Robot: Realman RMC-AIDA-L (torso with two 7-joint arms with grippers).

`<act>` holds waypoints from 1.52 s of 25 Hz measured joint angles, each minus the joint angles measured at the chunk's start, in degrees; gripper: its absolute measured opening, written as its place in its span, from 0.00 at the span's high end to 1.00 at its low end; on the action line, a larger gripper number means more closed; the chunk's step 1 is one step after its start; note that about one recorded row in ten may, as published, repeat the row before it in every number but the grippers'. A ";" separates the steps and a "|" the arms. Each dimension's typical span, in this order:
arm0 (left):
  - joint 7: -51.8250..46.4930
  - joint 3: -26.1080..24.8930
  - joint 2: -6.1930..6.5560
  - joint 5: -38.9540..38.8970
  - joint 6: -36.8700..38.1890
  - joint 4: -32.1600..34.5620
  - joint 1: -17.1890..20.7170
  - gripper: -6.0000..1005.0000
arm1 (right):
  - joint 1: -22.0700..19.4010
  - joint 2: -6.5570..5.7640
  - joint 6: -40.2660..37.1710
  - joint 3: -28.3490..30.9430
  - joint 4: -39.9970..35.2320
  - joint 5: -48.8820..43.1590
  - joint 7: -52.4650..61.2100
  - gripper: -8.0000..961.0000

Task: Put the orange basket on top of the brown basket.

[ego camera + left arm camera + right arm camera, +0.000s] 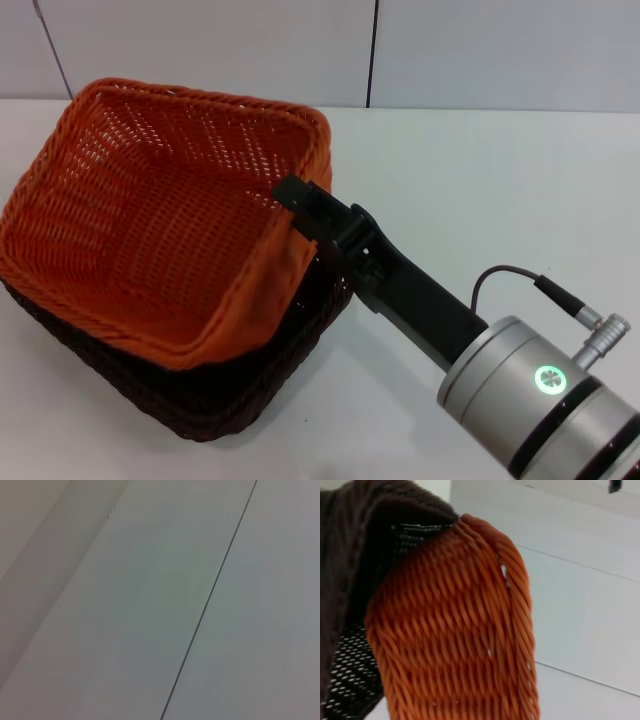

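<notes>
Your bright orange rectangular woven wicker-style basket point(150, 210) already sits nested in the very dark brown, almost black woven basket of the same shape point(215, 400), but crooked: the side nearest the table's front-left drops into the brown one, while the right side rides up and overhangs it. Both are at the left of the white table point(480, 180), close to its back edge.

Your right hand point(312, 222) reaches in from the front-right corner and is clamped on the orange basket's right wall, one finger point(300, 195) inside the rim and the other hidden outside. The right wrist view shows that orange wall close up with brown rim behind it. Your left hand is not in view; its wrist camera shows only blank pale panels.

Handling, as a judgement: the orange basket looks light, an openwork weave with some give, so it will flex and tilt if you hold it by one wall only. The braided rim is the stiffest part, so take hold there, mid-side. The weave is ribbed and unlikely to slip, but fingers can snag in the holes on letting go.

Task looks nearly done. What's left is probably levelling the raised side so it seats flat, then opening cleanly without dragging it.
</notes>
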 joint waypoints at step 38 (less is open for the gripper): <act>-0.04 -0.01 0.28 0.07 0.36 3.92 0.52 0.40 | 9.52 -0.04 -51.73 -3.09 -10.52 32.79 -4.25 0.56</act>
